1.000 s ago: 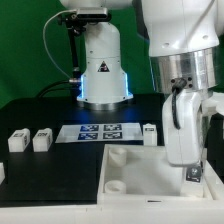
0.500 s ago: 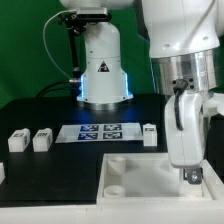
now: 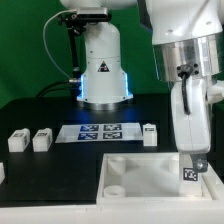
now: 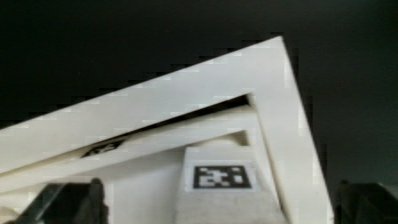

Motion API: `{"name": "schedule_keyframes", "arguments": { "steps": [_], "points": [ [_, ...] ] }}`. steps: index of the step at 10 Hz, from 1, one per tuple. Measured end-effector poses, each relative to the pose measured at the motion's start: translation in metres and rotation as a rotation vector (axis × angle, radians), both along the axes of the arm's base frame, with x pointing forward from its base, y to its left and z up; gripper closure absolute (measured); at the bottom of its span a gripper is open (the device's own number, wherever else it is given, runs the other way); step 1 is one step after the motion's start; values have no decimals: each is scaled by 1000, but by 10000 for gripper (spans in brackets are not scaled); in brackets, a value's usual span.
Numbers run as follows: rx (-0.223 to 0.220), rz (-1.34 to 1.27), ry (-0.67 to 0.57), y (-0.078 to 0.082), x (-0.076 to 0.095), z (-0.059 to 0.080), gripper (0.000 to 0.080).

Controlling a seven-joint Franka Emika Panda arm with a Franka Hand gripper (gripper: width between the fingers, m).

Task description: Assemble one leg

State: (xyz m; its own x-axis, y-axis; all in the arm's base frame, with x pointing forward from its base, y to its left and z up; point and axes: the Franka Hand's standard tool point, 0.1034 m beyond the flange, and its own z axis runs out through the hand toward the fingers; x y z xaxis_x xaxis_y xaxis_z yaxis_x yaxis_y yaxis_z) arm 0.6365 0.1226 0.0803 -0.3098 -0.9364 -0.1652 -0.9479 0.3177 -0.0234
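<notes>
My gripper [image 3: 192, 168] is open above a leg [image 3: 190, 174], a small white block with a black-and-white tag, which stands upright on the exterior view's right part of the large white plate [image 3: 140, 166]. In the wrist view the leg [image 4: 217, 185] sits between the dark fingers [image 4: 71, 202], with a corner of the plate [image 4: 267, 80] beyond it. Three more legs lie on the black table: two [image 3: 17, 141] [image 3: 42, 140] on the exterior view's left and one [image 3: 150, 133] behind the plate.
The marker board [image 3: 98, 131] lies flat on the table behind the plate. The robot's white base [image 3: 103, 70] with a blue glow stands at the back. A round corner socket [image 3: 116, 187] shows on the plate's near left side.
My gripper has opened and moved up, leaving the leg on the plate. The other legs have not moved, but the plate has shifted slightly towards the exterior camera.
</notes>
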Motion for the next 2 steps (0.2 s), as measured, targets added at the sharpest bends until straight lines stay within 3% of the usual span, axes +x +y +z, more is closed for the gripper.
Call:
{"name": "schedule_keyframes", "arguments": {
  "steps": [2],
  "points": [
    [0, 2, 1, 0, 0, -1, 150]
  ]
}}
